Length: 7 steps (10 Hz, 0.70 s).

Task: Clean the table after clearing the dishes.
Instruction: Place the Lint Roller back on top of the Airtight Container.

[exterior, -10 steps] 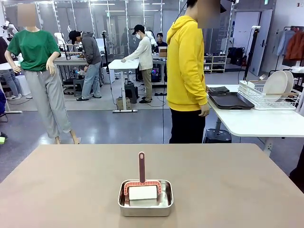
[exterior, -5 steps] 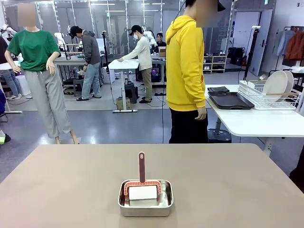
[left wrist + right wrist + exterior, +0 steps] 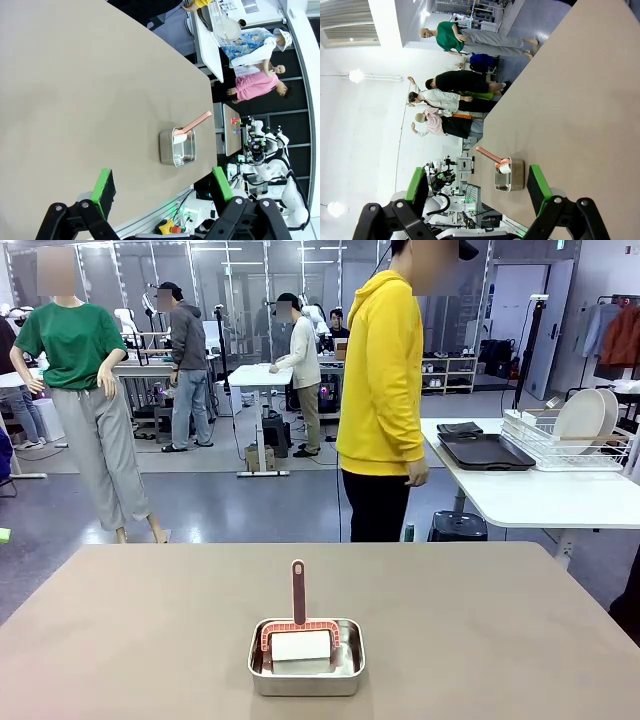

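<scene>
One broad rectangular bench (image 3: 480, 610) with a matte taupe-brown top carries just a small rectangular steel pan (image 3: 306, 672), set near the robot's edge around the middle. Beyond the far edge stands a person in a yellow hooded top (image 3: 385, 380), turned sideways beside a white side table (image 3: 540, 498). On that table sit a black tray (image 3: 485, 451) and a wire rack holding round white plates (image 3: 580, 418), so the dishes look cleared already and the wiping step is what remains.

Inside the pan rests a roller tool with a white cylinder, a salmon-pink frame and an upright pink handle (image 3: 298, 590). The left pincer (image 3: 162, 187) and the right pincer (image 3: 477, 185) both hang released above the bench, green pads spread wide, grasping nothing, each well apart from the pan.

Next, by my reading, one pincer must descend over the pink handle, clench on it, and lift the roller clear of the pan wall before sweeping the brown top.
</scene>
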Tool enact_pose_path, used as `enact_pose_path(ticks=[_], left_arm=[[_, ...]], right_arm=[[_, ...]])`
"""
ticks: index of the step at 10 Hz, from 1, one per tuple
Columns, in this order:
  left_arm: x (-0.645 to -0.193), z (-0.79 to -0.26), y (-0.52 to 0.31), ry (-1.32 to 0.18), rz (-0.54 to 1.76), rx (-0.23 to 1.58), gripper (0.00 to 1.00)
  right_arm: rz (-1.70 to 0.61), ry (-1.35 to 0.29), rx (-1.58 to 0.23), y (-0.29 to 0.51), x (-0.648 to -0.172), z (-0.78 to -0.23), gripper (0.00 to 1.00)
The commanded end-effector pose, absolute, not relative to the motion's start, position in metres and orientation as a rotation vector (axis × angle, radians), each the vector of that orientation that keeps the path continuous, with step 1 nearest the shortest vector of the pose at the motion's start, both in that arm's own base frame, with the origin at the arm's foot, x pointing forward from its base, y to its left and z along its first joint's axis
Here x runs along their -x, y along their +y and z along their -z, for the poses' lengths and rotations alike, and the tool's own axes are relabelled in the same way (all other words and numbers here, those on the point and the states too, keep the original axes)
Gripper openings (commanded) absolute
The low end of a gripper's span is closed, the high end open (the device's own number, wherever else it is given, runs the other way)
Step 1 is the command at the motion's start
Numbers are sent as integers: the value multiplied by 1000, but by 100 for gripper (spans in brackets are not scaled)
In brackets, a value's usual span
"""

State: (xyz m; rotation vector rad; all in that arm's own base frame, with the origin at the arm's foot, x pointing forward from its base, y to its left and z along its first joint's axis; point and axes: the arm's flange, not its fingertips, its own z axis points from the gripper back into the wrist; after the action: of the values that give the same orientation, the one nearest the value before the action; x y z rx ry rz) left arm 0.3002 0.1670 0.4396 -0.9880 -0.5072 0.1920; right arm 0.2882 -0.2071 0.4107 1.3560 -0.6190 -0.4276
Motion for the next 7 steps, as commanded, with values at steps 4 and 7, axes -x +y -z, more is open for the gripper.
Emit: enact_pose_path(ticks=[4, 7], left_arm=[[-299, -443, 168, -512, -201, 1007, 97], [-299, -443, 168, -512, -201, 1007, 97]], right_arm=[[430, -624, -1366, -204, -285, -414, 100], [430, -624, -1366, -204, -285, -414, 100]])
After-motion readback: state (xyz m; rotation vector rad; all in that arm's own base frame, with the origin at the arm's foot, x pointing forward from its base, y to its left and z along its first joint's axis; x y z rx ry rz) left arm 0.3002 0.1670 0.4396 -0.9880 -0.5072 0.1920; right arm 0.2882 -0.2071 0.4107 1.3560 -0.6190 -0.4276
